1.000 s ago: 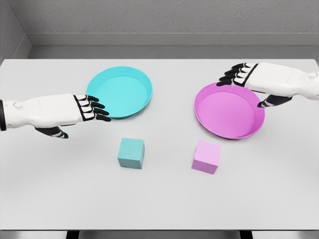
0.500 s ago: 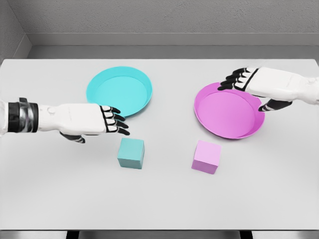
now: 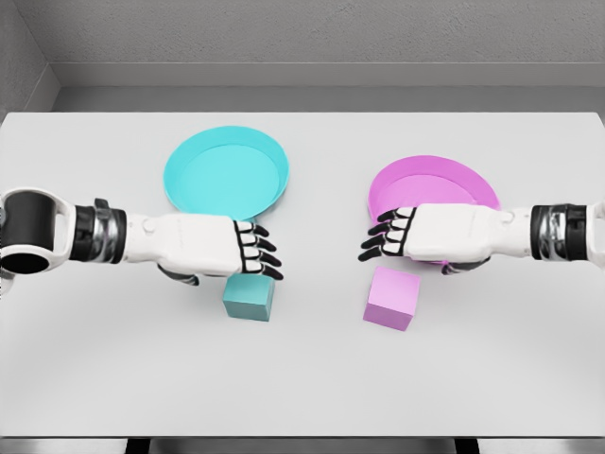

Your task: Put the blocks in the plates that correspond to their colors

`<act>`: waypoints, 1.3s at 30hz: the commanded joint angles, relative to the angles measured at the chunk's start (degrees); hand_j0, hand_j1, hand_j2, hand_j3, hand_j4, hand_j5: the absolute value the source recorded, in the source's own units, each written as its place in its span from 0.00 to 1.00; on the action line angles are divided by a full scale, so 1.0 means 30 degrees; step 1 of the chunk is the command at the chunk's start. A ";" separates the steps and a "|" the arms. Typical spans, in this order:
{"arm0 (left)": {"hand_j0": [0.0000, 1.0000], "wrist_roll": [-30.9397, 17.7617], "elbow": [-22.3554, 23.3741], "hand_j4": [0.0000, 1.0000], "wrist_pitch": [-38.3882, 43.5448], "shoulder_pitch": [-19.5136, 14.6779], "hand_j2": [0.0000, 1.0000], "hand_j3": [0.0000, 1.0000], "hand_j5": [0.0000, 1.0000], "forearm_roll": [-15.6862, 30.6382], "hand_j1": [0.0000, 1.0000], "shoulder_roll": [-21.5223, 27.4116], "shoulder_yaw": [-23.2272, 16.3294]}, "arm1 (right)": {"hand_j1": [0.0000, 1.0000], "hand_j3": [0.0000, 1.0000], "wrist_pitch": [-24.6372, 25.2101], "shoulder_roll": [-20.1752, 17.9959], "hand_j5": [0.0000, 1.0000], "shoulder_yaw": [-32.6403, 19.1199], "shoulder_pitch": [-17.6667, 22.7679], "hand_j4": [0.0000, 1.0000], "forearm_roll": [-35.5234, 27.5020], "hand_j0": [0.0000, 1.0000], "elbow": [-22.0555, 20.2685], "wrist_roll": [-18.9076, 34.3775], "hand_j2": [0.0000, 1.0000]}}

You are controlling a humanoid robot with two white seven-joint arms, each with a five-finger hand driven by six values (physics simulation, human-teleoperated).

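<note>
A teal block point(image 3: 249, 298) lies on the white table point(image 3: 302, 378), in front of the cyan plate point(image 3: 227, 172). My left hand point(image 3: 253, 253) hovers over the block's back edge, fingers relaxed and holding nothing. A pink block point(image 3: 391, 299) lies in front of the magenta plate point(image 3: 425, 184). My right hand point(image 3: 386, 238) hangs just above and behind the pink block, over the plate's near rim, fingers spread and empty. Both blocks rest on the table, apart from the plates.
Beyond the table's back edge stands a grey wall point(image 3: 302, 38). Both forearms stretch in low across the table from the left and right sides.
Both hands came forward and inward: the left from beside the cyan plate to over the teal block, the right from the magenta plate's far rim to just above the pink block.
</note>
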 commanded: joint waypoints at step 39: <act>0.65 0.0025 0.0044 0.65 0.0044 0.0000 0.65 0.65 0.65 -0.2083 0.65 -0.1113 -0.1876 | 0.70 0.70 0.0052 0.0746 0.70 0.1795 0.0615 0.70 0.0456 0.70 0.0605 -0.0009 0.70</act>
